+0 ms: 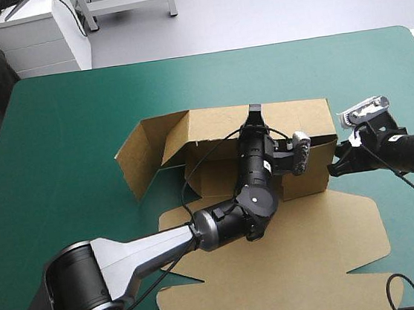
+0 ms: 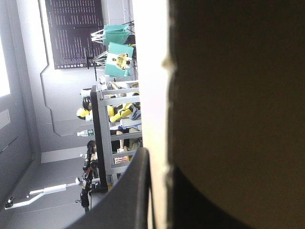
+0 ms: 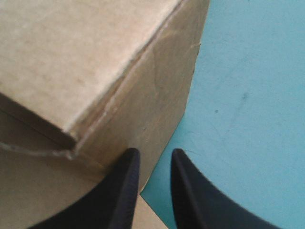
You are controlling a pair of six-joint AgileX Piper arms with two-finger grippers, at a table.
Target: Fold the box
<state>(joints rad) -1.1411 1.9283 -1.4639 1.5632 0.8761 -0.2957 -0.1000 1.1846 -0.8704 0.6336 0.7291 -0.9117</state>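
Item: brown box, mid-table on teal-green cover.
Far and right walls stood raised; left flap splayed outward, untucked; lid lay flat.
Left gripper pinched the far wall's top edge.
Right gripper, fingers narrowly parted, sat at the right corner.
Judged roughly half done.

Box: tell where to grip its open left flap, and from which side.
Pinch the flap at its free top edge, from above on the left side of the table. It stands upright, swung outward; the left gripper holds the back wall.
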